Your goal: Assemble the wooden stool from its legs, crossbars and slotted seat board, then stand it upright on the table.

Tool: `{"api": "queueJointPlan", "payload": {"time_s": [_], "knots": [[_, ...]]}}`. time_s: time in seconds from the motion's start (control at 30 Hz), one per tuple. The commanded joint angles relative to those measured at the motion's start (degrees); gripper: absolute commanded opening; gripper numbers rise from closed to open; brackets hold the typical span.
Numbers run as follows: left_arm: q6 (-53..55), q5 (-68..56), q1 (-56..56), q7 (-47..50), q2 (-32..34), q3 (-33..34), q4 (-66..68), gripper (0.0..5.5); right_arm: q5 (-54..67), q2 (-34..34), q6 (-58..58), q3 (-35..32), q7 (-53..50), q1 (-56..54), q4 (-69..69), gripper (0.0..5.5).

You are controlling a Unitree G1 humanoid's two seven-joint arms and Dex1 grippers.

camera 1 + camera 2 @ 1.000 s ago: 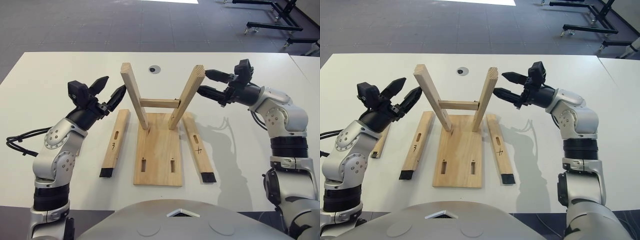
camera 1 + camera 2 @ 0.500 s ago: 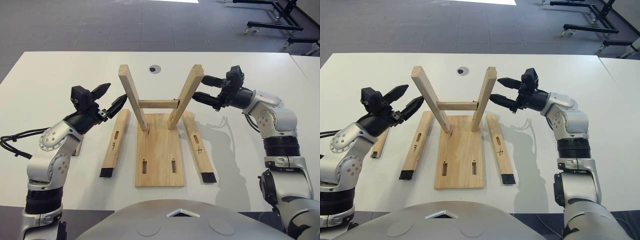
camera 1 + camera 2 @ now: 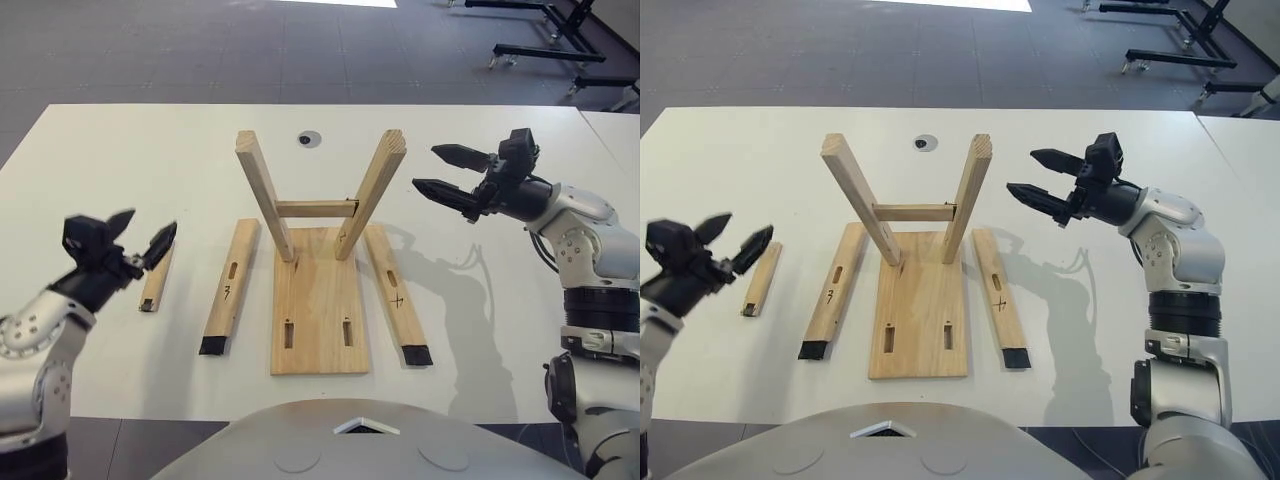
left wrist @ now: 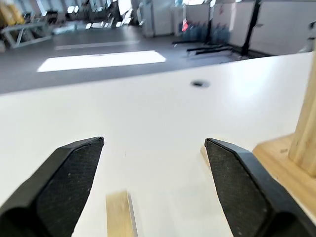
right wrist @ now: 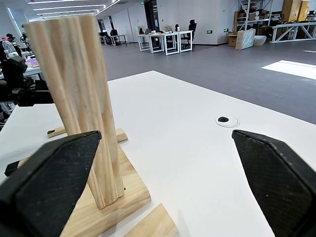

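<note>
The slotted seat board (image 3: pixel 318 300) lies flat mid-table. Two legs (image 3: pixel 265 195) (image 3: pixel 372 195) stand in its far slots, leaning outward and joined by a crossbar (image 3: pixel 318 208). Beside the board lie two loose legs, one on the left (image 3: pixel 230 285) and one on the right (image 3: pixel 397 293). A short crossbar (image 3: pixel 155 283) lies further left, also seen in the left wrist view (image 4: pixel 120 215). My left gripper (image 3: pixel 148 224) hovers open over that short crossbar. To the right of the right standing leg (image 5: pixel 84 98), my right gripper (image 3: pixel 428 167) is open and apart from it.
A round grommet (image 3: pixel 309 138) sits in the table behind the standing legs. Bare white tabletop (image 3: pixel 520 330) lies to the right and along the front. Metal frames (image 3: pixel 540 50) stand on the floor beyond the far right corner.
Both grippers have drawn away from the standing legs. The left one pulled back left and toward me to the short crossbar; the right one moved right. The standing frame stays in place.
</note>
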Motion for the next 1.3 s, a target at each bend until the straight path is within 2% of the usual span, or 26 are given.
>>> {"api": "queueJointPlan", "payload": {"time_s": [0.03,0.17,0.3,0.57,0.73,0.83,0.93,1.07,1.17,1.3], "knots": [[7.5,1.5,4.2,4.8,-2.2,-1.8,-0.6,3.77,2.4,-1.6,4.1,-1.8,-1.8,4.0,-6.8,4.90],[11.1,2.3,3.0,8.5,-4.3,-1.3,2.8,3.77,3.7,-1.7,6.9,-0.5,-2.7,5.8,-11.3,4.90],[14.5,0.1,4.3,8.4,-7.0,-0.4,5.8,3.15,5.7,-1.7,9.0,-0.3,-3.0,5.7,-15.4,4.90],[11.4,3.0,6.7,5.2,-6.6,-5.1,8.5,1.89,7.0,-0.6,9.6,-1.2,-6.0,5.4,-16.2,4.90],[7.7,4.5,4.0,4.6,-6.4,-6.3,8.4,1.29,11.5,3.0,10.0,-4.9,-11.7,1.5,-15.0,4.90],[5.4,4.9,1.1,4.6,-6.2,-6.3,8.3,1.28,10.6,8.2,7.4,-6.9,-22.2,-4.4,-13.0,4.90],[1.4,5.6,-1.6,4.8,-6.9,-5.7,7.3,1.28,-3.6,16.5,-3.5,-5.5,-42.6,-10.0,-7.6,4.90],[-8.7,6.5,-6.0,5.6,-8.3,-2.2,5.9,1.28,-21.1,22.8,-11.4,1.4,-58.9,-5.7,-7.3,4.90],[-15.0,6.5,-10.0,5.6,-7.4,0.9,3.4,1.28,-25.2,25.8,-13.2,2.0,-64.2,-2.9,-10.0,4.90],[-17.9,5.6,-16.9,5.5,-5.8,1.0,-1.6,1.28,-21.8,29.0,-10.3,0.5,-65.5,0.2,-16.2,4.90]]}}
